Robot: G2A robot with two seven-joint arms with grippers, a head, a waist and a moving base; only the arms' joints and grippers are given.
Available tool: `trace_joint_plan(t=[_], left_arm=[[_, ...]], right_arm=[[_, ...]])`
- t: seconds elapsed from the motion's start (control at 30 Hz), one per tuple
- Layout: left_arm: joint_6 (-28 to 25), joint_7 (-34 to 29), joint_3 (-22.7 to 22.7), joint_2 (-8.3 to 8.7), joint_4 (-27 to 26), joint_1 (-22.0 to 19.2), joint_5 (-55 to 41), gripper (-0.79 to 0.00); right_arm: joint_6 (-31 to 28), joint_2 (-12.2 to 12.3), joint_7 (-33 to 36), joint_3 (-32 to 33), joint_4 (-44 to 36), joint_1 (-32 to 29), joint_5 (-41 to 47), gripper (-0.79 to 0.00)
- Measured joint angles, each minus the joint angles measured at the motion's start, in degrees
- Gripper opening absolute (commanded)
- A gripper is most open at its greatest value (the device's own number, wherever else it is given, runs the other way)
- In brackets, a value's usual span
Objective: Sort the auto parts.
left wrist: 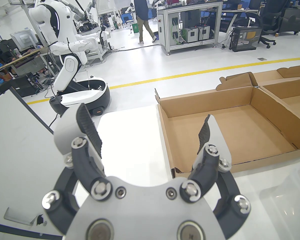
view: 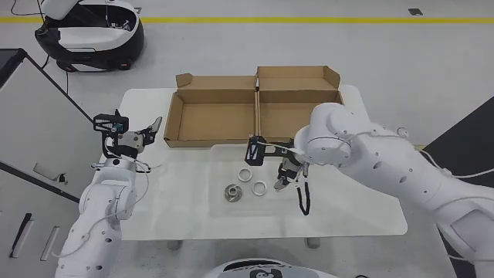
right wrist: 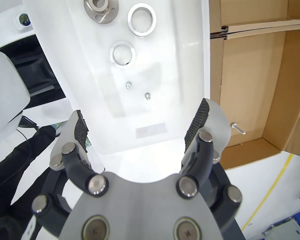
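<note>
Right hand (right wrist: 138, 123) is hovering over the right end of the tray (right wrist: 187, 81), jaws spread wide, gripping nothing. Lying just ahead of it in the tray are 1 small fastener (right wrist: 128, 84) and a second small fastener (right wrist: 147, 96), then a ring (right wrist: 122, 54), a second ring (right wrist: 141, 19), and farthest off a flange (right wrist: 100, 3), all apart from each other. 1 bolt (right wrist: 238, 128) is already lying in the right box (right wrist: 252, 76), near a corner. The left box (left wrist: 227, 126) is looking bare where its floor is showing. Left hand (left wrist: 145, 112) is hanging open and empty over the left side of the surface (view: 193, 208), beside the left box. Judging from this, sorting is barely started: 1 part boxed, 5 waiting in the tray.
</note>
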Motion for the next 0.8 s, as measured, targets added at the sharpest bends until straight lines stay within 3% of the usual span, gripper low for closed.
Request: trace_joint_plan(t=[0.3, 0.37, 0.5, 0.73, 0.8], left_arm=[[0.00, 0.00, 0.00, 0.00, 0.00, 0.00, 0.00, 0.000], [0.00, 0.00, 0.00, 0.00, 0.00, 0.00, 0.00, 0.000], [0.00, 0.00, 0.00, 0.00, 0.00, 0.00, 0.00, 0.000], [0.00, 0.00, 0.00, 0.00, 0.00, 0.00, 0.00, 0.000], [0.00, 0.00, 0.00, 0.00, 0.00, 0.00, 0.00, 0.000]], right_arm=[[1.01, -0.92, 0.67, -1.90, 1.14, -0.99, 0.66, 0.000], [1.20, -1.03, 1.04, -2.08, 1.26, -1.09, 0.83, -0.077], [2.07, -1.21, 1.19, -2.22, 1.62, -1.49, 0.95, -0.142], [3.09, -1.53, 0.61, -2.47, 3.38, -2.27, 0.75, -0.388], [3.15, -1.68, 0.15, -2.64, 4.25, -2.43, 0.17, -0.397]])
